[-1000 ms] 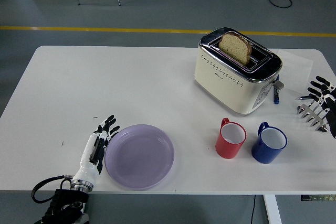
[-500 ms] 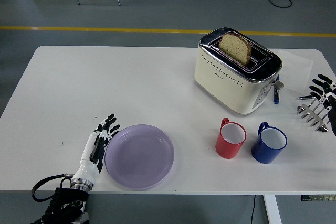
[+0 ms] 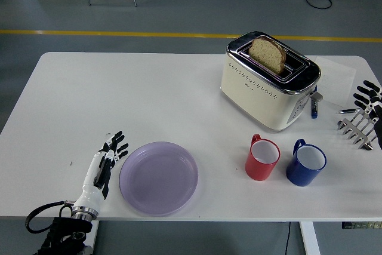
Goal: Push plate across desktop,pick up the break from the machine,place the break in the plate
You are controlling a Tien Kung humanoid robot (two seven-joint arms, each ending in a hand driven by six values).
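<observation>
A lilac plate point(image 3: 159, 177) lies near the table's front edge, left of centre. A slice of bread point(image 3: 267, 54) stands upright in a slot of the cream and chrome toaster point(image 3: 268, 82) at the back right. My left hand point(image 3: 102, 163) lies flat on the table just left of the plate, fingers straight and spread, a small gap from its rim, holding nothing. My right hand point(image 3: 371, 103) shows only at the right edge, fingers spread and empty, well right of the toaster.
A red mug point(image 3: 262, 158) and a blue mug point(image 3: 305, 163) stand side by side in front of the toaster. A small metal rack point(image 3: 356, 129) sits at the right edge below my right hand. The white table point(image 3: 131, 100) reaches back to a grey floor.
My left hand has drawn back to the left and toward me, away from the plate's rim. My right hand has barely moved at the right edge. The plate has not moved.
</observation>
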